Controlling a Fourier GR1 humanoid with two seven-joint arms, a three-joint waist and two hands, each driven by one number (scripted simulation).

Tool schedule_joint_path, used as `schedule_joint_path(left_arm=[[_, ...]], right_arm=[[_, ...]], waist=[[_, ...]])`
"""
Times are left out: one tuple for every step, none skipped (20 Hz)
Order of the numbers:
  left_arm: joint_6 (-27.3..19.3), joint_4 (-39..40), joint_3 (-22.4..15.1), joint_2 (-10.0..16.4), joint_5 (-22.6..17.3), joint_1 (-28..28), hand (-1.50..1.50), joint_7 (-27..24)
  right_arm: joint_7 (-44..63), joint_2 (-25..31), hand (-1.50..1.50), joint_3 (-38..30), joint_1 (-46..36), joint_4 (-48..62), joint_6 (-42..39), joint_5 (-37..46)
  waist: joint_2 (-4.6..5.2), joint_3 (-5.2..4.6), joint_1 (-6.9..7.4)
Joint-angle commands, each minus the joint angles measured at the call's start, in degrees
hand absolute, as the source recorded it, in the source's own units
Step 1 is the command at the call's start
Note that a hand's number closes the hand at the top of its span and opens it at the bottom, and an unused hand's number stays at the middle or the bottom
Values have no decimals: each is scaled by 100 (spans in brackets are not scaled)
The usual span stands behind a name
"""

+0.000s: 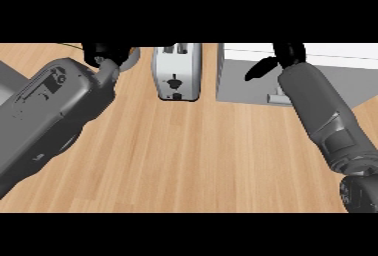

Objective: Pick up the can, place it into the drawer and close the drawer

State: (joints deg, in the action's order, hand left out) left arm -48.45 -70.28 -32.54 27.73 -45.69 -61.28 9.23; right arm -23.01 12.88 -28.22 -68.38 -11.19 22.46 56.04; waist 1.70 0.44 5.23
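Light falls evenly and fairly bright from above on the counter [192, 160], and the wood looks warm and uniform. Left of the right hand's [289, 59] fingers [280, 50], the toaster [177, 70] carries a pale sheen along its top. The black fingers stand as a dark shape against the drawer [244, 85]. Its front face below them is flat grey, and its rim to their right is near white. Shadows are faint and soft.

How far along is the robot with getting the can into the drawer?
Nothing looks finished. The drawer looks open, with the right hand over it; that hand holds nothing. The left hand is beside the toaster. Closing the drawer is left.
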Motion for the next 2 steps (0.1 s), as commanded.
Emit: schedule_joint_path(left_arm=[[-33,-107,-18,-13,61,86,-150,15],[-57,-172,54,103,3,6,-150,206]], right_arm=[[-16,-189,-150,-508,-418,-74,-148,-569],[-221,-44,-150,-594,-316,-89,-230,-655]], waist=[[37,-23,119],[16,-21,89]])
